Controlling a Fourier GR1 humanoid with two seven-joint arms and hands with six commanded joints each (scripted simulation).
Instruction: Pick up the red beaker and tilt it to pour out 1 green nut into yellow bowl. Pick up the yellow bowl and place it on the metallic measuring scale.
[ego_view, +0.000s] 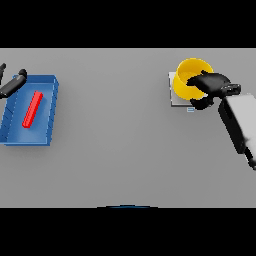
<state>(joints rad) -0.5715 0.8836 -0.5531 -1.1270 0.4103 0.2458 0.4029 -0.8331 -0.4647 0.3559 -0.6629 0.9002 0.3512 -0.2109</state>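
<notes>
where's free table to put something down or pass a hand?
Free: the wide middle of the table, between the blue tray and the scale, and the whole near strip. Crowded: far right, where the right hand grips the yellow bowl on the scale; far left, where the left hand sits at the tray holding the red beaker.

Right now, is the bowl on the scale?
On it: the yellow bowl sits over the scale, right hand curled round its rim.
</notes>
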